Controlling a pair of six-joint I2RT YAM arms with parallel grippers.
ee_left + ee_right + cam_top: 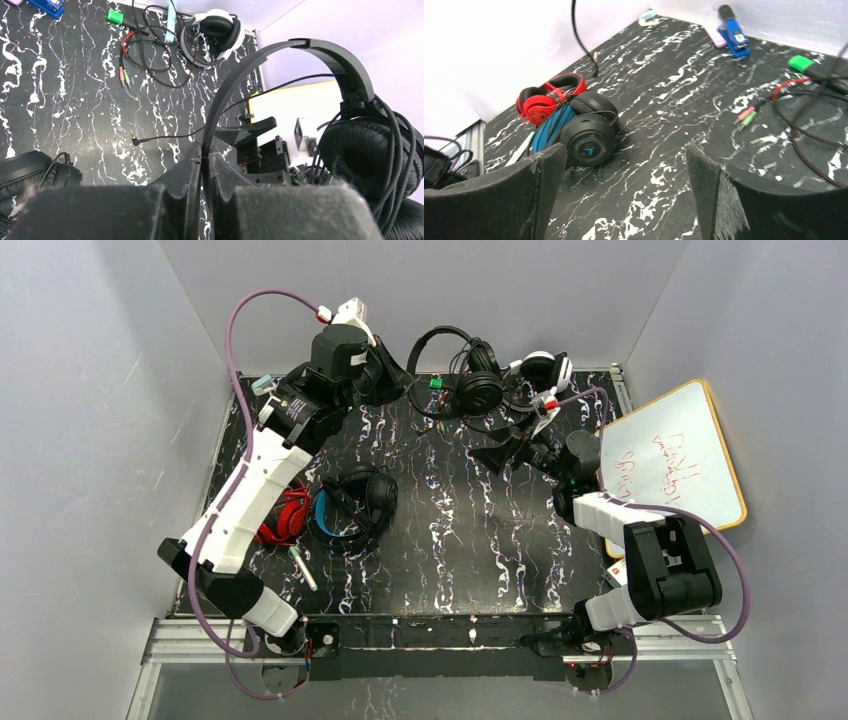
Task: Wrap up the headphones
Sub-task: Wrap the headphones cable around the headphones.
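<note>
Winding step: the left claw (pixel 205 155) clamps the headband (pixel 320 50) of the all-black over-ear headphones (pixel 360 150) above the black marbled counter's (pixel 75 100) far edge; the right claw (pixel 626 170), wide and empty, likely needs next to catch the dangling thin cable tail (pixel 170 136).

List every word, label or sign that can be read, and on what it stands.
Nothing reads clearly.
Red handwriting on the whiteboard: too blurred.
White label on the blue tool: too small.
Blue star-like logo, no letters, on the black-and-blue headphones.
</note>
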